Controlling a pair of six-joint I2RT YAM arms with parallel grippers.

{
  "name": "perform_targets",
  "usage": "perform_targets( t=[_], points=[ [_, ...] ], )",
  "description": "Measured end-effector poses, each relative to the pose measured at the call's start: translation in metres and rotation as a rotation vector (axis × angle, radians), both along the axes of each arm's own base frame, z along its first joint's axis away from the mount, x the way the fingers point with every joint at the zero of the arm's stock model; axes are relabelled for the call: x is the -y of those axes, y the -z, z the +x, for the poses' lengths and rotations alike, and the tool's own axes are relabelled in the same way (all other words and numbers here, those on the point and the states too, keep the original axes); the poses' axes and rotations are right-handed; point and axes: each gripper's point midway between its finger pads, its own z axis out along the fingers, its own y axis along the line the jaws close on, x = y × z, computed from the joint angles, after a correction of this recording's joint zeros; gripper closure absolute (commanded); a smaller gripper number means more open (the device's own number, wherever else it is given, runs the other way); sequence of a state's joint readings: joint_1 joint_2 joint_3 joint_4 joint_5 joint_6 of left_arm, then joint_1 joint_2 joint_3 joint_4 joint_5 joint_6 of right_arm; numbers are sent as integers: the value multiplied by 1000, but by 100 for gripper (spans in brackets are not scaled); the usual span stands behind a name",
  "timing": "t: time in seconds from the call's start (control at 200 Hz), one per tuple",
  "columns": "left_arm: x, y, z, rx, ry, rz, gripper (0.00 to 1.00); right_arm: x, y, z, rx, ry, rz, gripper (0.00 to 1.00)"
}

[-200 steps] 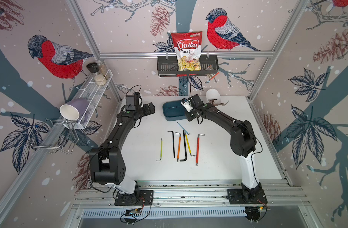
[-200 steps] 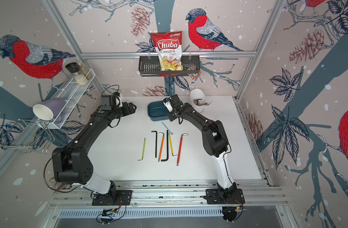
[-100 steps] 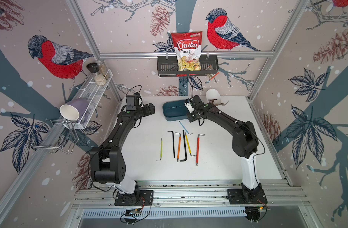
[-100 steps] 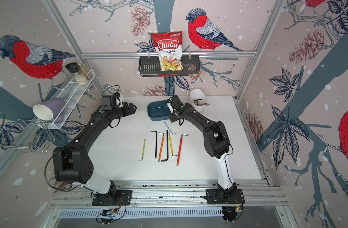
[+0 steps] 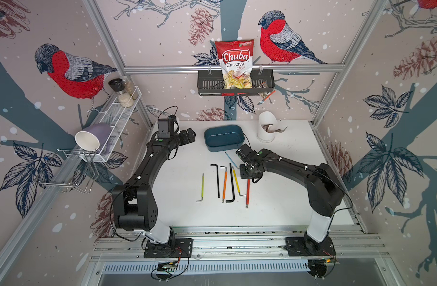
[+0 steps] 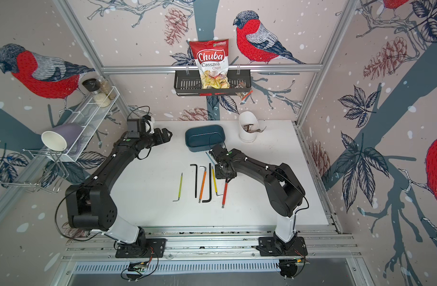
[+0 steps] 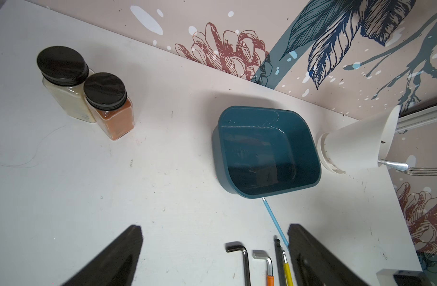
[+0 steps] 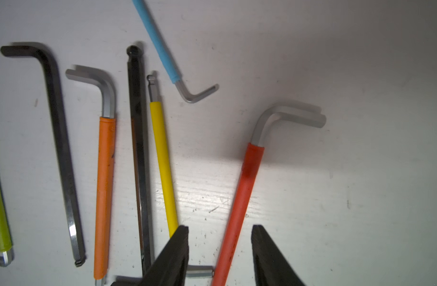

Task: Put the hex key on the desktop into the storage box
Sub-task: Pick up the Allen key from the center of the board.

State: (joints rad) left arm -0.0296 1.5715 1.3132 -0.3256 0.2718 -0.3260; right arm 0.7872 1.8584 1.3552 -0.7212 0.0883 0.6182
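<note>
Several hex keys lie in a row on the white desktop (image 5: 274,198): green (image 5: 202,184), black (image 5: 217,180), orange (image 5: 224,184), yellow (image 5: 236,180), red (image 5: 247,192), and a blue one (image 5: 231,159) near the storage box. The teal storage box (image 5: 222,148) stands at the back and looks empty in the left wrist view (image 7: 259,153). My right gripper (image 8: 220,227) is open, its fingers on either side of the red hex key (image 8: 247,183) without touching it. In both top views it hangs over that key's bent end (image 5: 249,173) (image 6: 225,173). My left gripper (image 7: 215,230) (image 5: 191,135) is open and empty, left of the box.
A white cup (image 5: 265,128) holding a fork stands right of the box. Two spice jars (image 7: 64,81) (image 7: 108,104) sit at the back left of the desktop. A black wall basket (image 5: 207,85) with a chips bag hangs behind. A wire shelf (image 5: 118,116) is on the left wall.
My right gripper has moved from beside the storage box toward the near side and now hangs over the red hex key. The left arm has not moved.
</note>
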Motion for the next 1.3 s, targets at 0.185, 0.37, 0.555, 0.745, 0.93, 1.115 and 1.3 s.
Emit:
perform_targets(
  t=[0.185,0.37,0.555,0.745,0.93,1.115,1.3],
  points=[
    [2,-4,-1,9,7,-6,5,-4,28,-13,-75,23,-42,54],
    [3,-8,-2,17,13,-10,5,0,45,-25,-111,45,-81,54],
    [4,-11,-2,24,17,-15,5,1,55,-32,-99,57,-89,59],
    [3,-16,-3,35,17,-15,5,5,59,-29,-32,80,-73,86],
    [3,-15,-4,30,10,-19,5,5,54,-26,12,89,-40,100],
    [2,-12,-4,25,7,-15,5,14,38,-20,52,106,-39,100],
    [2,-8,-3,16,5,-14,5,16,-13,12,162,143,72,100]
  ],
)
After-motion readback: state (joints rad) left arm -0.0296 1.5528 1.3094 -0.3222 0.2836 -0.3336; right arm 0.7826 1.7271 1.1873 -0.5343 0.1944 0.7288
